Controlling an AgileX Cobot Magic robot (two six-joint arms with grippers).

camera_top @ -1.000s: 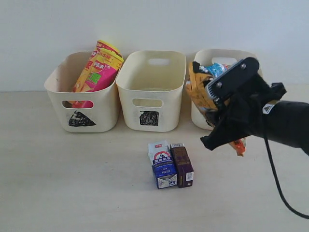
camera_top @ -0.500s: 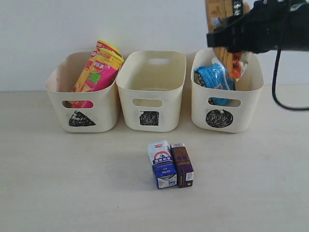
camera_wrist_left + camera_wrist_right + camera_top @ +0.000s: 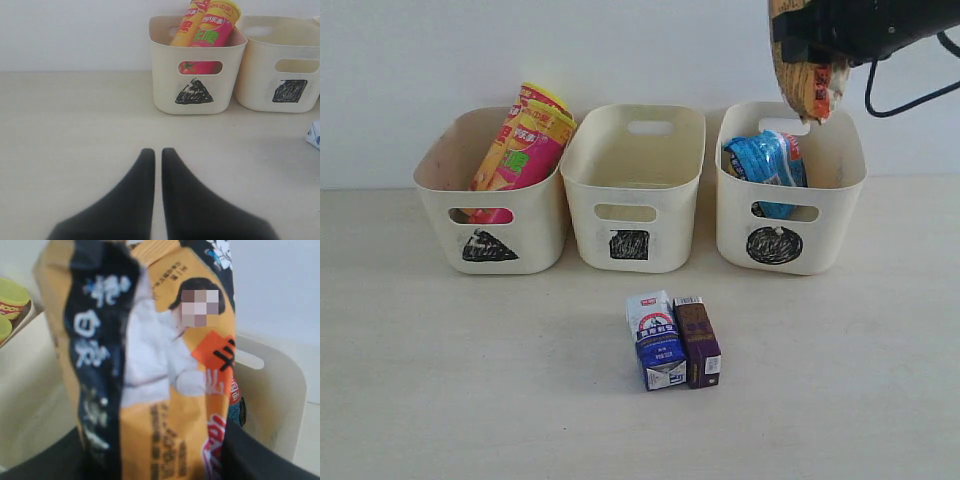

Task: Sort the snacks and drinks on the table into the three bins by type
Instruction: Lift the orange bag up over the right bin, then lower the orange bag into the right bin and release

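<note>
My right gripper point(image 3: 812, 42) is shut on the orange-black bag point(image 3: 807, 80) and holds it high over the circle bin point(image 3: 790, 215), where the blue bag point(image 3: 765, 165) lies. In the right wrist view the orange-black bag point(image 3: 160, 365) fills the frame between the dark fingers point(image 3: 260, 460), with the circle bin point(image 3: 280, 390) behind. Both chip canisters point(image 3: 525, 150) lean in the triangle bin point(image 3: 535, 225). The square bin point(image 3: 665, 190) holds nothing I can see. The white-and-blue carton point(image 3: 657, 340) and the purple carton point(image 3: 698, 342) lie side by side on the table point(image 3: 470, 380). My left gripper point(image 3: 158, 152) is shut, empty, well above the table.
The left wrist view shows the triangle bin point(image 3: 197, 75) with the canisters point(image 3: 210, 25), the square bin point(image 3: 285, 60) and a corner of the white-and-blue carton point(image 3: 314, 135). A white wall stands behind the bins. A black cable point(image 3: 910, 95) hangs from the right arm.
My right gripper has carried the orange-black bag up from in front of the circle bin to a spot high above it. The cartons, bins and canisters have not moved.
</note>
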